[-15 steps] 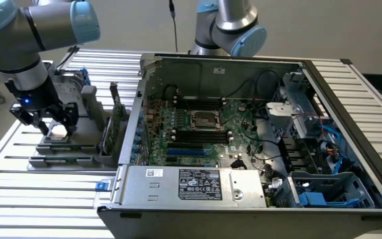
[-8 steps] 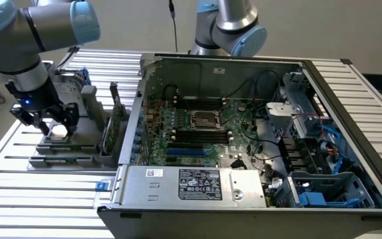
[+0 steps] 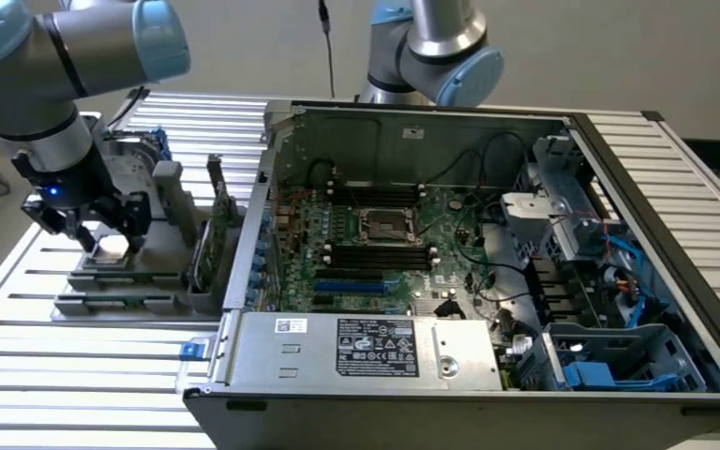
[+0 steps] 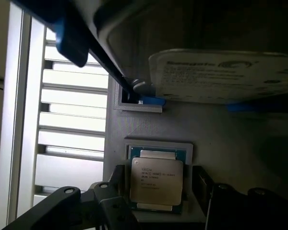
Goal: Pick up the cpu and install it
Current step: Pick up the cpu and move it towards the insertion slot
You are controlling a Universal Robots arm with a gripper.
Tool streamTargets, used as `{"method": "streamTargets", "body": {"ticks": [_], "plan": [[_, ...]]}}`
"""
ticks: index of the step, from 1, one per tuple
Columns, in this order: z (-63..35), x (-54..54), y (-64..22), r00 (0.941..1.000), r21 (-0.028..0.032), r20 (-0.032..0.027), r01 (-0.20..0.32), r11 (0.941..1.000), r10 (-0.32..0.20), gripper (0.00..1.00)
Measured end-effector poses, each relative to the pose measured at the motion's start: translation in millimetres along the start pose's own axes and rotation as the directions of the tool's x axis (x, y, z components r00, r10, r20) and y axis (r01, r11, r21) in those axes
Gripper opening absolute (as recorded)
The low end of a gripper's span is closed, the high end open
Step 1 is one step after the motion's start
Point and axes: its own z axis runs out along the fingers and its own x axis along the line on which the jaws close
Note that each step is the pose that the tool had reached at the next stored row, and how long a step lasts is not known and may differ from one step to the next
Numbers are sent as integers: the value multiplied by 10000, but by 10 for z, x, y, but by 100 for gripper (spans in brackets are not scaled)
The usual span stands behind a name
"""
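While the gripper point(image 3: 100, 240) hangs low over the grey holder point(image 3: 112, 277), its jaws stand spread wide and grasp nothing. The cpu point(image 4: 156, 184) lies flat between them in a square recess of that holder, pale metal top upward, with a dark finger point(image 4: 201, 184) on either side of it. On one side a gap shows between finger and chip; on the other the finger is just beside the chip's edge, and contact cannot be told.

The holder sits on the slatted tabletop point(image 3: 35, 361) near the edge at the exterior view's left. A hard drive point(image 4: 230, 76) with blue trim stands in the same holder just beyond the cpu.

The open computer case point(image 3: 460, 417) fills the tabletop's middle and the exterior view's right side. Inside it the green board point(image 3: 373, 281) lies flat, with its dark metal-framed socket point(image 3: 384, 225) near the board's middle, well apart from the cpu. A silver power supply point(image 3: 360, 349) lies along the case's near edge. A second arm point(image 3: 442, 56) rises behind the case's far edge.
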Motion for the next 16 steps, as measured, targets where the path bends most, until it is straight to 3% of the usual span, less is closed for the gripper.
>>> {"method": "streamTargets", "body": {"ticks": [2, 4, 16], "plan": [[-6, 1, -5, 10000, -74, 6, 1, 10000, -1, 67], [-9, 8, -20, 10000, -107, 8, -1, 9999, 1, 67], [-9, 17, -59, 10000, -113, 12, -42, 9999, 42, 67]]}}
